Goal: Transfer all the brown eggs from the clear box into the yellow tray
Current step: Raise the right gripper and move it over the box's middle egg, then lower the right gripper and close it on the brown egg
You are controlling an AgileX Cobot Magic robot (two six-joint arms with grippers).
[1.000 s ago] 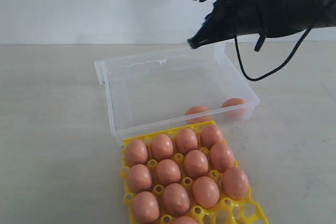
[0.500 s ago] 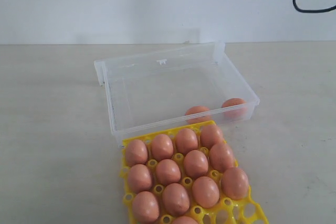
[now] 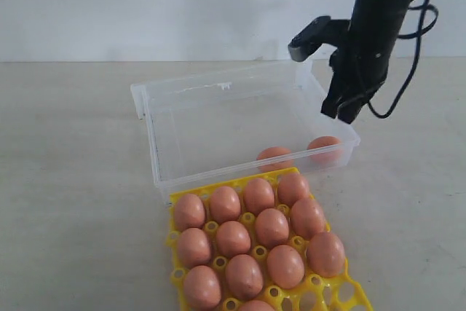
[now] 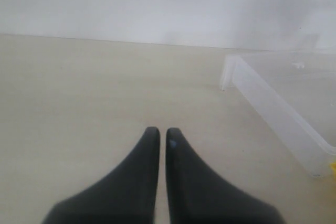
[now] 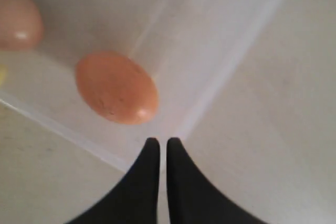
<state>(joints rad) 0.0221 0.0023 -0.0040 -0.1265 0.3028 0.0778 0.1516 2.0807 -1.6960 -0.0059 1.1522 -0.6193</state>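
Right gripper (image 3: 341, 113) is back in view, hanging over the box's (image 3: 211, 125) near right corner, fingers together, empty. Two eggs remain in the box: right egg (image 3: 324, 148) just below it, left egg (image 3: 274, 156) beside. The others sit in the tray (image 3: 175, 276). They look light, smooth and brittle, so grip gently across the middle. Left gripper (image 4: 158, 132) fingers together.

Soft, even, bright light washes the pale tabletop (image 3: 73, 180) nearly flat, leaving only faint shadows and a weak whitish glare on the clear box (image 3: 218, 85) rim toward 12 o'clock. Both wrist views are hazy: the left claw (image 4: 159, 129) and right claw (image 5: 159, 141) blur into black wedges. One soft-focus brown egg (image 5: 116, 87) carries a small white glint.
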